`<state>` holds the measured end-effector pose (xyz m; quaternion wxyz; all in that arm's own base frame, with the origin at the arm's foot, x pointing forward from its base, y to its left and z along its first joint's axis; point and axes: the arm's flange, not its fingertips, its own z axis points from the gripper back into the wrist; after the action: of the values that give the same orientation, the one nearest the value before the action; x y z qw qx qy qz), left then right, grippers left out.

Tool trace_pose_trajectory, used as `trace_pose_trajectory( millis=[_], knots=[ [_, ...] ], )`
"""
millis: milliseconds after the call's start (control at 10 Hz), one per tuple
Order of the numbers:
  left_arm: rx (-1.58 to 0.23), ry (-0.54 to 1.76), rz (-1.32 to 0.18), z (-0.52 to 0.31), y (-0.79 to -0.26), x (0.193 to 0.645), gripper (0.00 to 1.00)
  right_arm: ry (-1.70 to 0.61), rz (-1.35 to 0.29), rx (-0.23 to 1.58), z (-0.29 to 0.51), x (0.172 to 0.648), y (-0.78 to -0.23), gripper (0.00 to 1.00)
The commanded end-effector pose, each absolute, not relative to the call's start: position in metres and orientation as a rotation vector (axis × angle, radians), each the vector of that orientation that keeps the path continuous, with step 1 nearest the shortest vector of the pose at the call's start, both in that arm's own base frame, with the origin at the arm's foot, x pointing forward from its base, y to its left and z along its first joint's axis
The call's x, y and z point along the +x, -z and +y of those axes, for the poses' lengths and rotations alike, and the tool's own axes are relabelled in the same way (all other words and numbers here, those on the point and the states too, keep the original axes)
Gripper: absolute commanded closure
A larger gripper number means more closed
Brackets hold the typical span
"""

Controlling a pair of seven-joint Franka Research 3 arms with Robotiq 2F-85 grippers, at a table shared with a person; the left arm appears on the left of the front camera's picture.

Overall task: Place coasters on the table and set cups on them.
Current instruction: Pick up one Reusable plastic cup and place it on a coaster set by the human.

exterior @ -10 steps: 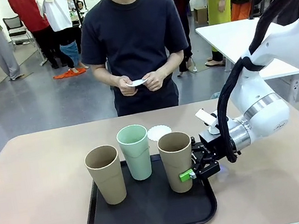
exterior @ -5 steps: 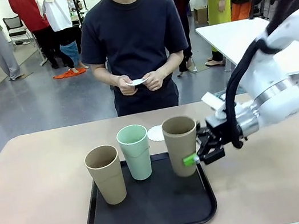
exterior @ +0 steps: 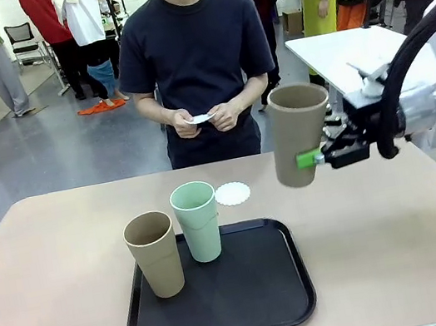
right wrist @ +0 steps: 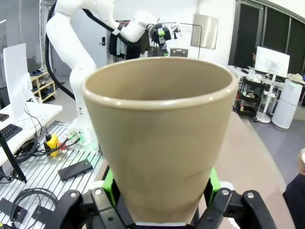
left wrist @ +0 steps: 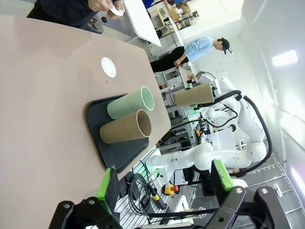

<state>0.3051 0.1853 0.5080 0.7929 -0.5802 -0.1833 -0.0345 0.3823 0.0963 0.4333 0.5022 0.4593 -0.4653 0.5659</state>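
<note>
Held cup: we see one tan-brown cup (exterior: pixel 299 133) upright in the air above the table (exterior: pixel 399 232), to the right of the black tray (exterior: pixel 261 311) and clear of everything beneath it.
Right gripper: the right gripper (exterior: pixel 310 158) is clamped on that cup's lower wall. Its wrist view shows a green pad (right wrist: pixel 108 183) pressed against each flank.
Left gripper: the left gripper (left wrist: pixel 164 181) stands with jaws spread and nothing between them, well apart from the tray.
Coaster laid: one white scalloped coaster (exterior: pixel 233 193) lies flat on the table just beyond the tray's far edge, with nothing on it.
Cups on tray: a mint-green cup (exterior: pixel 198 220) and a second tan-brown cup (exterior: pixel 154 253) stand upright side by side at the tray's left.
Person: the person's hands (exterior: pixel 209 119) hold a thin white disc, probably another coaster.
Handling: we judge the cup light and stiff, with a matte wall that gives the pads fair friction. It is tall on a narrow base, so it should tip easily at set-down. The taper may let a hard squeeze creep along the wall.
Where to hold: across the diameter on the lower wall. This keeps the rim free and the base low for a level descent.
Coaster behaviour: thin and very light, so we expect it to skid if the cup's base drags sideways, and a straight vertical landing suits it best.
</note>
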Motion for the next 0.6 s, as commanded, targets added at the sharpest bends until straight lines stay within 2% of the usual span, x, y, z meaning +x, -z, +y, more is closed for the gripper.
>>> trace_pose_trajectory(
  millis=[0, 500],
  knots=[
    [-1.263, 0.075, -0.402, 0.1862, -0.5099, 0.3039, 0.00, -1.345, -1.114, 1.133, 0.0914, 0.3779, -0.4387, 1.00],
    [-1.263, 0.075, -0.402, 0.1862, -0.5099, 0.3039, 0.00, -1.362, -1.135, 1.104, 0.0918, 0.3803, -0.4430, 1.00]
  ],
)
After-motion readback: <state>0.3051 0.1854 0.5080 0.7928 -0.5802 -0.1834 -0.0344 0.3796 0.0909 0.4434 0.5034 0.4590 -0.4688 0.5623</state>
